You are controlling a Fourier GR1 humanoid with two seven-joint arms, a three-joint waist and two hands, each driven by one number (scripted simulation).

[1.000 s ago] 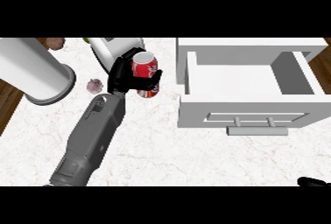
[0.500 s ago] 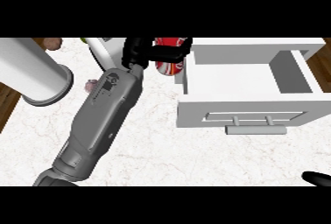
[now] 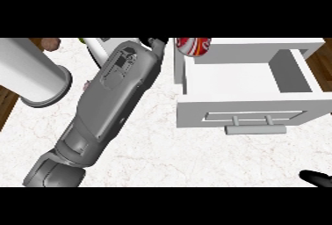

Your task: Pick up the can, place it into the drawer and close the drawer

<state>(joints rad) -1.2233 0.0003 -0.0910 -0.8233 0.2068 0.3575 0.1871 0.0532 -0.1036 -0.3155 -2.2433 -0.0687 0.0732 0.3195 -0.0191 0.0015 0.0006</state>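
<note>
The left arm stretches from the lower left of the frame to the top centre, and only a small black part of the left hand (image 3: 157, 42) shows there, so I cannot tell how its fingers are set. The red can (image 3: 193, 45) sits at the top centre, just beside that hand, at the back left corner of the open drawer (image 3: 240, 115); I think it is carried there for lowering inside. The drawer shows only its white bottom, with nothing lying in it. Its handle (image 3: 255, 129) faces the lower edge. The right hand (image 3: 317, 177) shows only as a dark tip in the lower right corner, its fingers unclear. A white cylinder (image 3: 31, 72) stands at the upper left.
</note>
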